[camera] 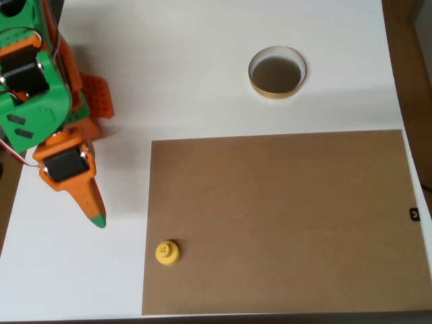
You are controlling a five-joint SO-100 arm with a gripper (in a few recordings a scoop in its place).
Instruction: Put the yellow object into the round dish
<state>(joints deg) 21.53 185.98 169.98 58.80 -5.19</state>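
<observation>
one yellow object (167, 252) sits in the lower left part of the overhead view, standing on its wider round base with the narrower knob facing up toward the camera. it rests on the left edge of a single brown cardboard-coloured sheet (283, 223), just inside that edge, near the sheet's lower left corner. nothing touches it.

one round dish (277, 72) stands in the upper middle of the frame, a little right of centre, on the white table (202, 61). its tan rim rings a pale inner wall and a dark brownish bottom, and the dish holds nothing. it lies above the top edge of the brown sheet, apart from it, and well apart from the yellow object.

one arm, orange and green, comes in from the upper left corner and reaches down along the left side of the frame. its gripper (94, 210) points toward the lower middle, with an orange finger ending in a green tip above the white table, left of the sheet's edge. the tip is near the yellow object but clearly apart from it, up and to the left. from this angle the fingers seem to lie pressed together, one under the other, though i cannot tell for sure. it carries nothing.
</observation>
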